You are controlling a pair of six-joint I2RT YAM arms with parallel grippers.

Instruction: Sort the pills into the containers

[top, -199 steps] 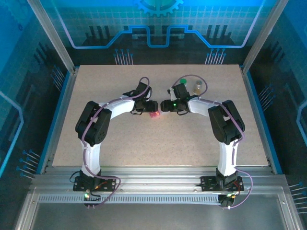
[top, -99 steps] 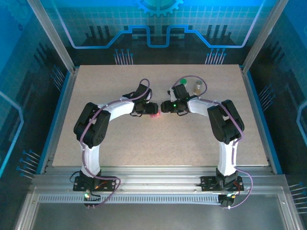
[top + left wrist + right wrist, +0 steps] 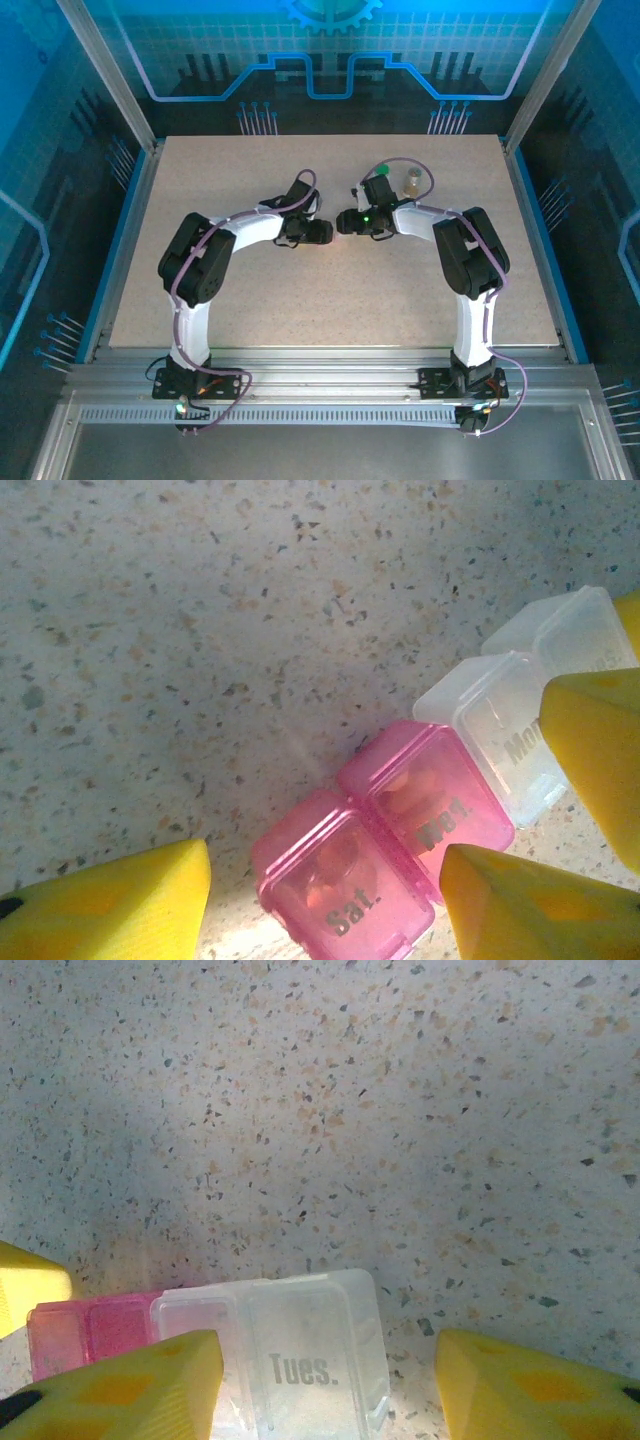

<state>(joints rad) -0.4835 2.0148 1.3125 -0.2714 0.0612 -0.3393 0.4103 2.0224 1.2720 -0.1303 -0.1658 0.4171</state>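
The pill box, one of the containers, lies on the table between my two grippers. In the left wrist view its pink "Sat." compartment (image 3: 345, 885) and pink "Wed" compartment (image 3: 430, 800) hold orange pills (image 3: 405, 785), with clear compartments (image 3: 505, 735) beyond. My left gripper (image 3: 325, 905) is open, straddling the "Sat." end. My right gripper (image 3: 325, 1390) is open around the clear "Tues." compartment (image 3: 310, 1360). From above, the left gripper (image 3: 320, 232) and right gripper (image 3: 343, 222) nearly meet tip to tip, hiding the box. The green-capped white bottle (image 3: 381, 170) and amber vial (image 3: 411, 180) stand behind the right wrist.
The speckled table (image 3: 300, 300) stretches bare in front of both arms. A yellow finger of the right gripper (image 3: 600, 760) pokes into the left wrist view, and a left finger (image 3: 30, 1285) into the right wrist view. Metal frame posts and blue walls border the table.
My left gripper has shifted slightly back toward my base and over the pink end of the box, which no longer shows from above. The right arm has hardly moved.
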